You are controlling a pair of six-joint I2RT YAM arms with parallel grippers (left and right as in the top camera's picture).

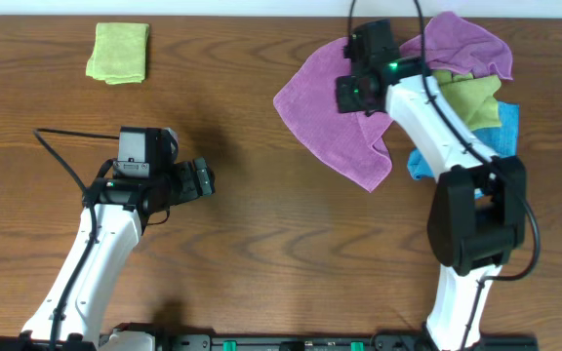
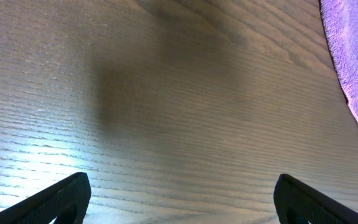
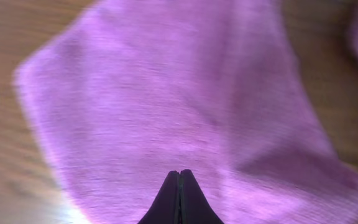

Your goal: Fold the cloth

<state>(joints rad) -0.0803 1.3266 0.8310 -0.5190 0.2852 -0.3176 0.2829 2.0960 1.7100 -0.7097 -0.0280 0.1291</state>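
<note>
A purple cloth lies spread at the right of the table, apart from a pile of cloths. My right gripper is over its middle, with its fingers shut and empty above the purple cloth, which fills the blurred right wrist view. My left gripper is open and empty at the left centre, above bare wood. The left wrist view shows its two fingertips wide apart and an edge of the purple cloth at the far right.
A folded yellow-green cloth lies at the far left. A pile with an olive-green cloth and a blue cloth sits at the right, under the right arm. The table is brown wood.
</note>
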